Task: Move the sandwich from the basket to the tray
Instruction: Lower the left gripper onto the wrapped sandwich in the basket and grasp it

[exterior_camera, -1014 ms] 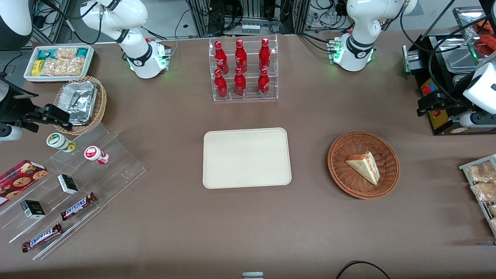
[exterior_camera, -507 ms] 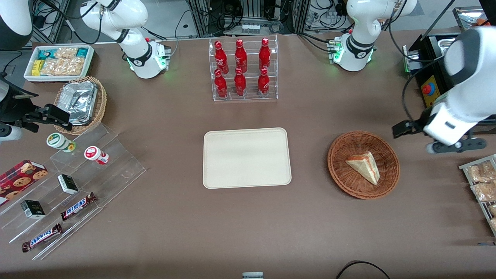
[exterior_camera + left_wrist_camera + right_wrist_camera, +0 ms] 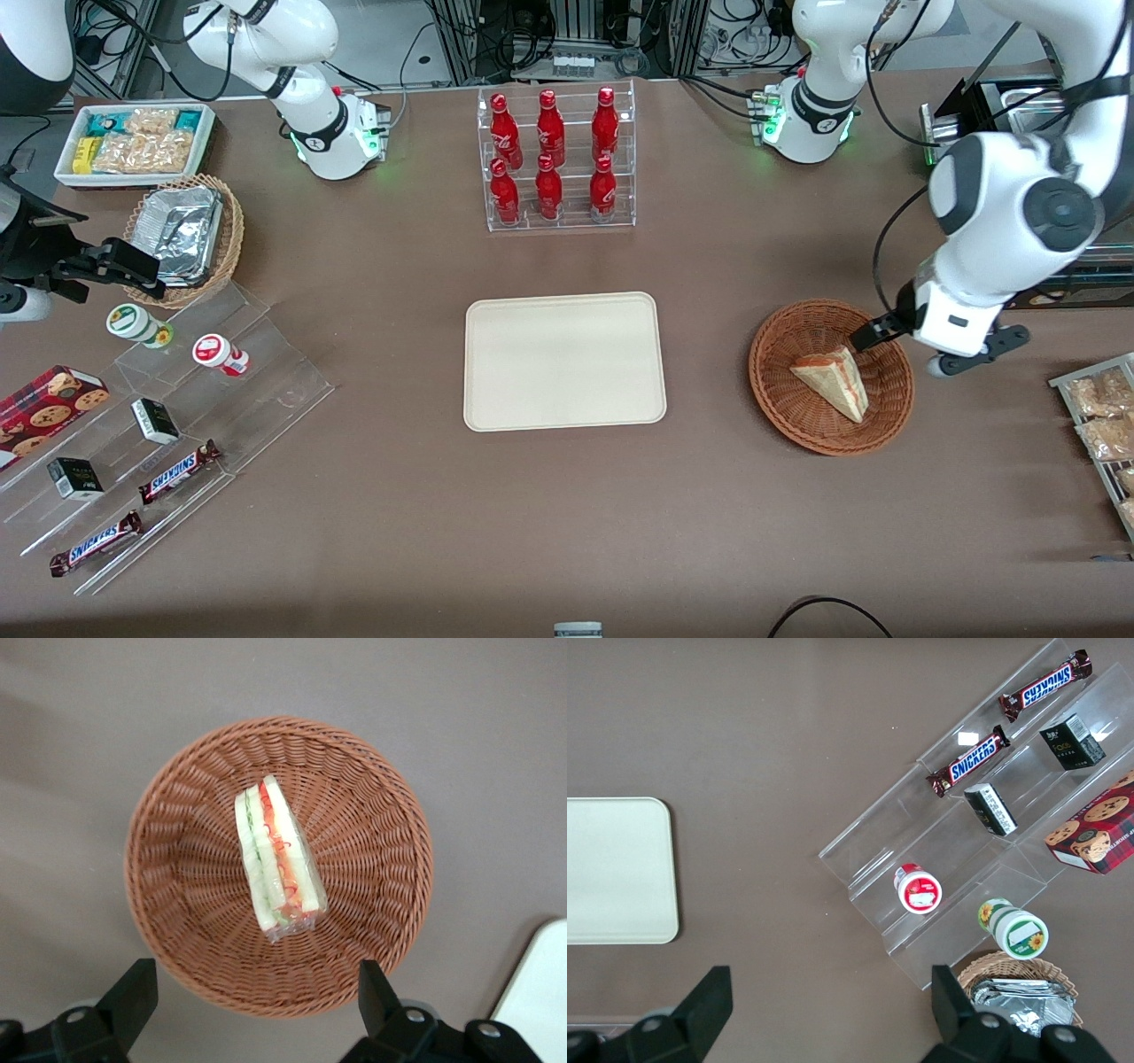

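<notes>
Brown table (image 3: 354, 532); farther from camera than bottle rack (image 3: 558, 159), grey floor (image 3: 390, 35), metal frames, probably cable bundles.

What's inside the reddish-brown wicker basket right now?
The round reddish-brown wicker basket holds only one wrapped triangular sandwich with red and green filling. The weave under it is hidden. The open gripper hovers above the basket, touching nothing.

Brown table (image 3: 372, 496). Tray (image 3: 564, 361) in the middle, basket (image 3: 788, 416) beside it toward working arm's end. Bottle rack (image 3: 558, 159) farther from camera. Clear stand (image 3: 266, 390), foil basket (image 3: 232, 232), snack box (image 3: 133, 142) toward parked arm's end. Pincer (image 3: 866, 339) above basket.
</notes>
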